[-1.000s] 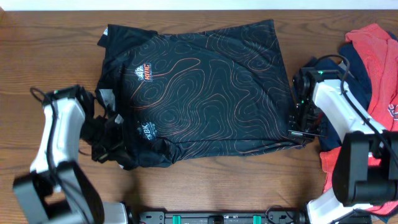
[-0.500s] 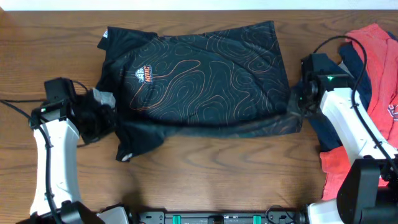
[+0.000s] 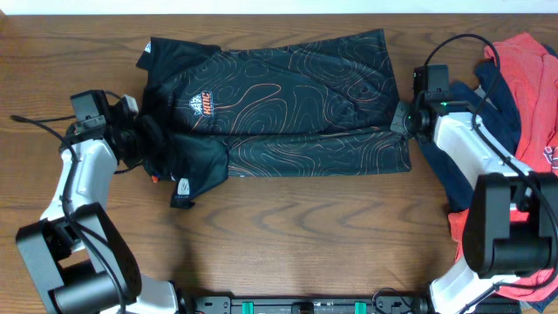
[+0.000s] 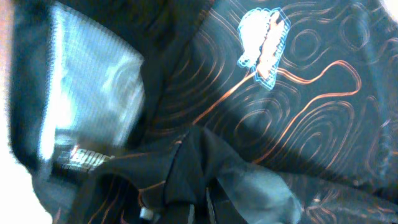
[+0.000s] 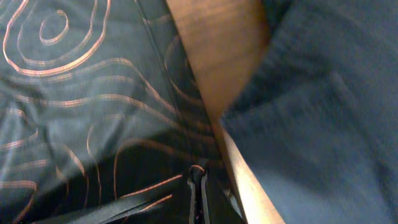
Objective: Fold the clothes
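Observation:
The black jersey [image 3: 279,96] with thin orange contour lines lies across the table's far middle, its front part folded back over itself. My left gripper [image 3: 150,144] is shut on the jersey's left edge; the left wrist view shows black cloth [image 4: 205,155] pinched in the jaws [image 4: 202,208] and a logo [image 4: 264,40]. My right gripper [image 3: 399,120] is shut on the jersey's right edge; the right wrist view shows the hem [image 5: 198,169] between the fingers [image 5: 198,193]. A navy garment [image 3: 458,174] and a red garment [image 3: 532,78] lie at the right.
The wooden table [image 3: 305,235] shows bare wood along the front. The navy cloth [image 5: 323,106] lies close beside my right gripper, with a strip of wood [image 5: 217,62] between it and the jersey. Cables trail from both arms.
Both grippers have carried the jersey's front edge away from me, laying it over the jersey's middle. The left arm has moved up and slightly left, the right arm up and left.

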Robot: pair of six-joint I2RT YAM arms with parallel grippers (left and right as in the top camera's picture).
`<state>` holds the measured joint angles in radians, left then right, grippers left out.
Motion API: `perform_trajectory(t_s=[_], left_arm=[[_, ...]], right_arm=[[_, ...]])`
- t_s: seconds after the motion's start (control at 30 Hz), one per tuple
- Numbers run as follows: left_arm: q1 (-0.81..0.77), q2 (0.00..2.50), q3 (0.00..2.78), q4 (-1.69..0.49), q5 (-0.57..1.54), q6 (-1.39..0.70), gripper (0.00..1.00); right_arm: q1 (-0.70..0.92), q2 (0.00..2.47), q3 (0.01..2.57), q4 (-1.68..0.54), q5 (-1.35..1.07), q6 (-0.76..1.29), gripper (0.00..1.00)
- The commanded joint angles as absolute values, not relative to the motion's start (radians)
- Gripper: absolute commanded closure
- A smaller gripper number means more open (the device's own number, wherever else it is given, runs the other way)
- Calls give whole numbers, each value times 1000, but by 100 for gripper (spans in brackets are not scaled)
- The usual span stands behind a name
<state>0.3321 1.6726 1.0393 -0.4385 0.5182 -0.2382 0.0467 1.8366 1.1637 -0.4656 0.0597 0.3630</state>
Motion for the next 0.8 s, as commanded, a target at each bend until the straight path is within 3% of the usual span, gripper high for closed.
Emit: perform_trajectory(t_s=[0.0,0.17,0.2,0.27,0.3,0.33,0.6,0.77], left_arm=[[334,1701,1042,-385,573,-263,94],[334,1711,1043,-317,577,-265,91],[334,1711,1043,-311,577,-265,79],[335,1711,1044,-318,581,-264,33],[336,1708,1045,-336,589,-264,16],[339,1704,1045,-372,592,-264,11],[332,1691,1045,-754,592,-213,8],[279,1691,1043,-799,562,-126,8]], right_arm=[[33,1874,1163,-417,22,358,98],[34,1892,1163,-302,-62,358,89],[34,1892,1163,-286,-74,358,85],[34,1888,1164,-281,-80,358,65],[33,1887,1164,-294,-78,358,66],[30,1887,1164,-314,-78,358,67],[35,1887,1162,-521,-71,355,71],[67,1900,1128,-528,-72,297,71]])
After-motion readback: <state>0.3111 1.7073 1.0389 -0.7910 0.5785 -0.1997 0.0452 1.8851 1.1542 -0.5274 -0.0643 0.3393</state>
